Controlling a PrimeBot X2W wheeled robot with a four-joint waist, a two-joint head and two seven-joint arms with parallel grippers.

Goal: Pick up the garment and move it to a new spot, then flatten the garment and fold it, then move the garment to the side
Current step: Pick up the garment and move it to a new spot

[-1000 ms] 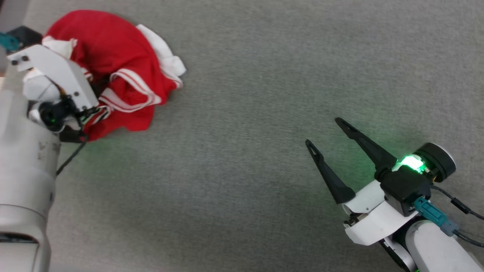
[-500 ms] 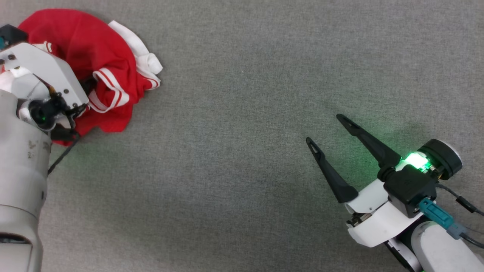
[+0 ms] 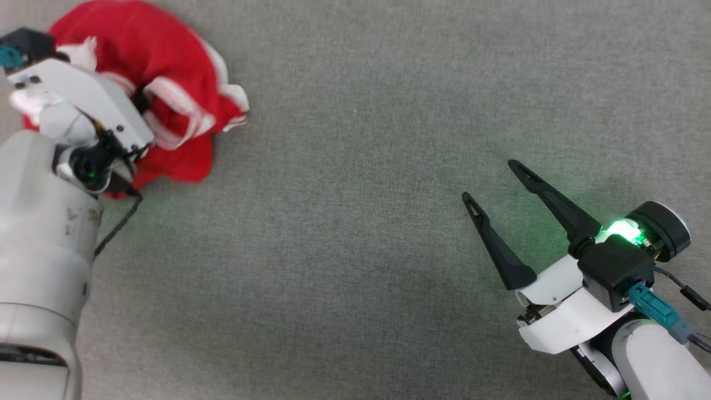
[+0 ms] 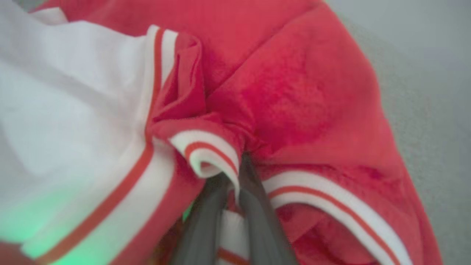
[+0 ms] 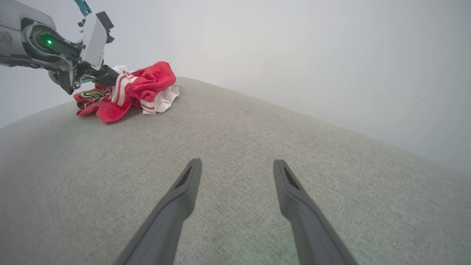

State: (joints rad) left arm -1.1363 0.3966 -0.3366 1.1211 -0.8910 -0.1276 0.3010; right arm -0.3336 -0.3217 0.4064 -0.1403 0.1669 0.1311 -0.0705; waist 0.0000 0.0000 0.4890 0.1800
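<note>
The head camera looks down from high up onto the grey table [image 3: 355,139]. The left wrist camera is very close to the red shirt [image 4: 294,92], looking along its own fingers [image 4: 259,213] into the cloth. The right wrist camera sits low, well away, looking across the table to the far edge. All three see the shirt.
</note>
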